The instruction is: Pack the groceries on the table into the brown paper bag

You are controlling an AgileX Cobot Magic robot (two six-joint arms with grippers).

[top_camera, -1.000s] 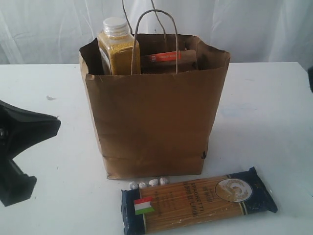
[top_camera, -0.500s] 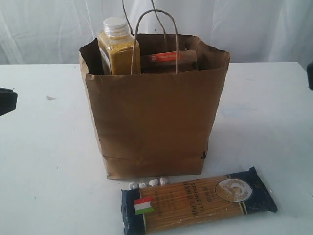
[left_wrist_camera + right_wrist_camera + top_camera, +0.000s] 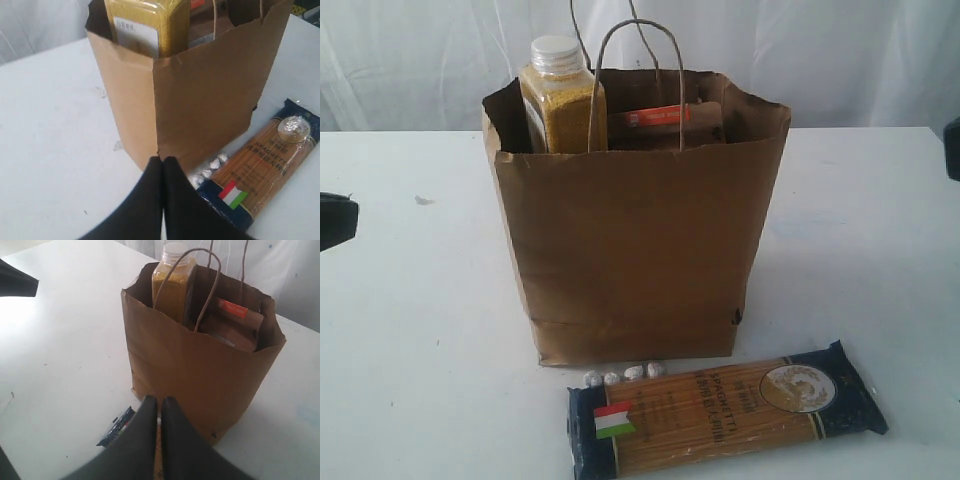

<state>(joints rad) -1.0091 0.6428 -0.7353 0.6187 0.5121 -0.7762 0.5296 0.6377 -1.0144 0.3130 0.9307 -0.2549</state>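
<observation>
On the worktop (image 3: 410,340) just before the bag (image 3: 630,250), the spaghetti packet (image 3: 725,408) lies flat, lengthwise across the exterior view, flag end leftward; left pincer (image 3: 162,167) and right pincer (image 3: 159,407) clenched, empty.

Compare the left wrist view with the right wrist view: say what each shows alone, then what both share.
Left wrist only: the Italian flag on the spaghetti packet, small white lumps beside it. Right wrist only: the shut right gripper, the cap of the yellow-grain bottle. Both: the shut left gripper, the brown paper bag, the bottle inside, the table, and the packet (only a corner in the right).
</observation>
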